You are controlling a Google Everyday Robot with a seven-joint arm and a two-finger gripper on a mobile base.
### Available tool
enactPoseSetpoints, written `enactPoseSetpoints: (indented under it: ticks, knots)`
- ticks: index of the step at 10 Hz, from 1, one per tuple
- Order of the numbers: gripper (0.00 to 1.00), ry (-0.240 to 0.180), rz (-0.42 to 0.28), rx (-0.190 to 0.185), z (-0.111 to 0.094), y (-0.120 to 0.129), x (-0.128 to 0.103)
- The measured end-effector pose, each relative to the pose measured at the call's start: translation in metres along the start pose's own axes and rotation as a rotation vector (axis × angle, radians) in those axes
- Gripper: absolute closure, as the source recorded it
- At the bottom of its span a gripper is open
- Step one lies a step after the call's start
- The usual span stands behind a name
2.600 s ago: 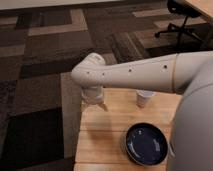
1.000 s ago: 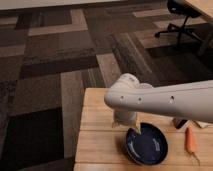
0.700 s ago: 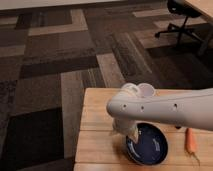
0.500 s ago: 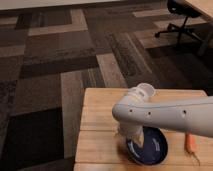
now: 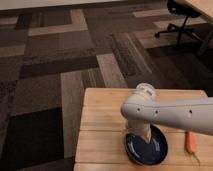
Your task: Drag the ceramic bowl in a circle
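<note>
My gripper [image 5: 143,136] is still above the ceramic bowl [image 5: 157,148]; it does not grip it yet. I think dragging cannot start yet.

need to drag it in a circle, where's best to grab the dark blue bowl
Probably the thin rim of the glossy navy-blue ceramic bowl, from straight above: it is wide and shallow, too broad to span. The gripper is over the bowl's middle, so move it to the rim.

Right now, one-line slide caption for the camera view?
Robot gripper hovers over wide, glossy navy-blue ceramic bowl on wooden table; orange carrot beside it.
</note>
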Motion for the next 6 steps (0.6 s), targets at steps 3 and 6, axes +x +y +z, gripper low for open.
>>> enactPoseSetpoints:
  ticks: [3,6]
  knots:
    - [0.35,-0.044,0.007,0.003,0.002,-0.022,-0.044]
    - [0.35,-0.062,0.062,0.036,0.008,-0.07,-0.064]
